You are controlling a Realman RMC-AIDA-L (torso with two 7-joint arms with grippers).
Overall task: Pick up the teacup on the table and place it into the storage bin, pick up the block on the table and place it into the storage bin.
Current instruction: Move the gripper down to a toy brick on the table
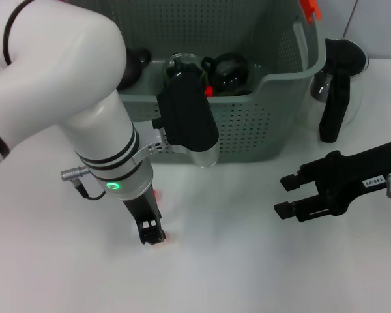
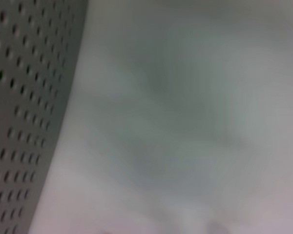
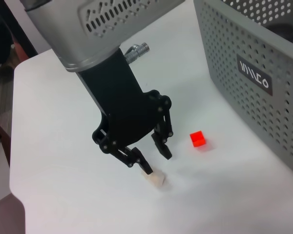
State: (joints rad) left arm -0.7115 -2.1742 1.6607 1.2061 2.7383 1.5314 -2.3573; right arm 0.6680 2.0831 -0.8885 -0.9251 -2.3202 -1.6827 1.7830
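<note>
My left gripper (image 1: 152,236) is low over the white table (image 1: 247,274), in front of the storage bin (image 1: 260,130). In the right wrist view the left gripper (image 3: 156,162) is open. One fingertip (image 3: 146,169) touches a small beige block (image 3: 156,179). A red block (image 3: 198,139) lies on the table beside it, near the bin's front wall (image 3: 263,112). A black teacup (image 1: 227,72) lies inside the bin. My right gripper (image 1: 285,195) is open and empty, hovering to the right of the bin's front.
A glass jug with a black lid and handle stands right of the bin. Other dark and glass items (image 1: 181,65) lie in the bin. The left wrist view shows only the bin's perforated wall (image 2: 19,122) and table.
</note>
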